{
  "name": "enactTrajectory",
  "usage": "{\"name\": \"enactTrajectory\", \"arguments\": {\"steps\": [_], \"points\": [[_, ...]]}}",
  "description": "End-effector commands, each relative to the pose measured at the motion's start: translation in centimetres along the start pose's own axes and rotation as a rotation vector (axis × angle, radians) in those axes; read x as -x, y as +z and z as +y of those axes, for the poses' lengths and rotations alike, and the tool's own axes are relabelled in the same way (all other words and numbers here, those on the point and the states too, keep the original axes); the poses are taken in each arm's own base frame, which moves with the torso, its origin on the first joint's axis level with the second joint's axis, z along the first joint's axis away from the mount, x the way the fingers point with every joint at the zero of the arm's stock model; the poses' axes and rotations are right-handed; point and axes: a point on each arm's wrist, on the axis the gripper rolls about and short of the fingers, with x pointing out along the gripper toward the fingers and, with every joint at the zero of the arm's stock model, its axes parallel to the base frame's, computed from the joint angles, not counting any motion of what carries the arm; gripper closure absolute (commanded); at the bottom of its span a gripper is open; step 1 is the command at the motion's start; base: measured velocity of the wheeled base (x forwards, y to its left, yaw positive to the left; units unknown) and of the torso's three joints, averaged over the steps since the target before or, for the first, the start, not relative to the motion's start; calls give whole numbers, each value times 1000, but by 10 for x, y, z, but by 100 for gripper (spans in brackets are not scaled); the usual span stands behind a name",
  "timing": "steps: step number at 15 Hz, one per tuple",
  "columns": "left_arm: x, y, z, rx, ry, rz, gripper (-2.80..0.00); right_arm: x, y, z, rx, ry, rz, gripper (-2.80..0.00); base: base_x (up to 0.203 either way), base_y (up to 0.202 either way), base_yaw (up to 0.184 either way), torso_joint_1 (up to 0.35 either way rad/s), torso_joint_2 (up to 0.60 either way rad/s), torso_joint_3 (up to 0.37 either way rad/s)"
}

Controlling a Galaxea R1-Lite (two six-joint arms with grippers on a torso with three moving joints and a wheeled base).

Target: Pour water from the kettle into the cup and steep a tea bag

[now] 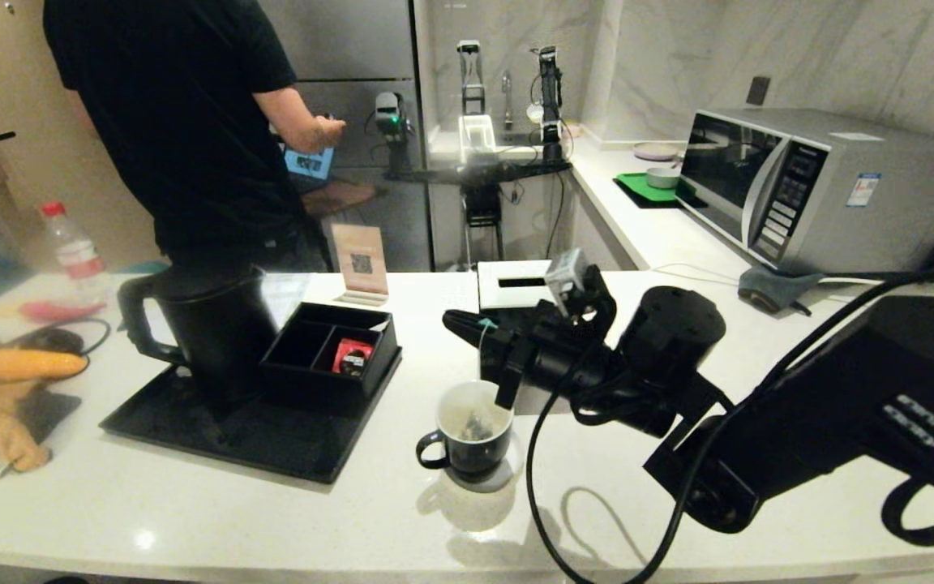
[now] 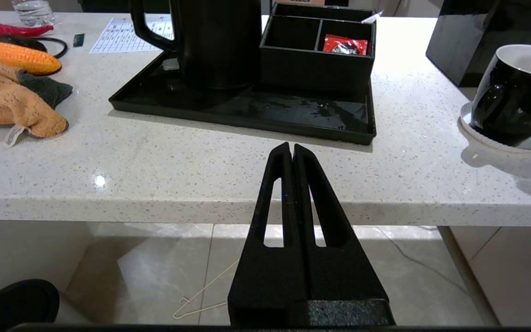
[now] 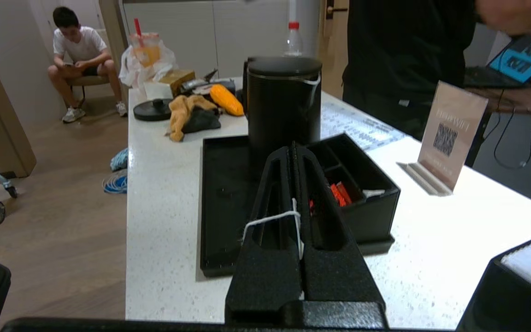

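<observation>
The cup (image 1: 471,442) stands on a white coaster near the counter's front, with the tea bag (image 1: 477,425) lying inside it. I cannot make out the water level. Above and just behind the cup hovers my right gripper (image 1: 454,319), shut on the tea bag's white string (image 3: 275,216), which loops over one finger. The kettle (image 1: 216,324) stands upright on the black tray (image 1: 191,434) to the left, lid on, handle pointing left. My left gripper (image 2: 292,146) is shut and empty, parked low in front of the counter edge and out of the head view.
On the tray, a black organiser box (image 1: 329,357) holds a red packet (image 1: 351,355). A black tissue box (image 1: 516,285) sits behind the cup, a QR sign (image 1: 360,261) further back. Orange cloth and toy corn (image 1: 21,369) lie far left. A person (image 1: 183,122) stands behind the counter.
</observation>
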Motion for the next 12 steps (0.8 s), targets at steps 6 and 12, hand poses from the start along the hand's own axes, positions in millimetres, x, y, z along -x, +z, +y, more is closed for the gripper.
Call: {"name": "enactTrajectory", "arguments": {"steps": [6, 12], "points": [[0, 0, 0, 0, 0, -1, 0, -8, 22, -2, 17, 10, -63, 0, 0, 0, 0, 0, 0, 0], [0, 0, 0, 0, 0, -1, 0, -5, -4, -3, -12, 6, -11, 0, 0, 0, 0, 0, 0, 0]]}}
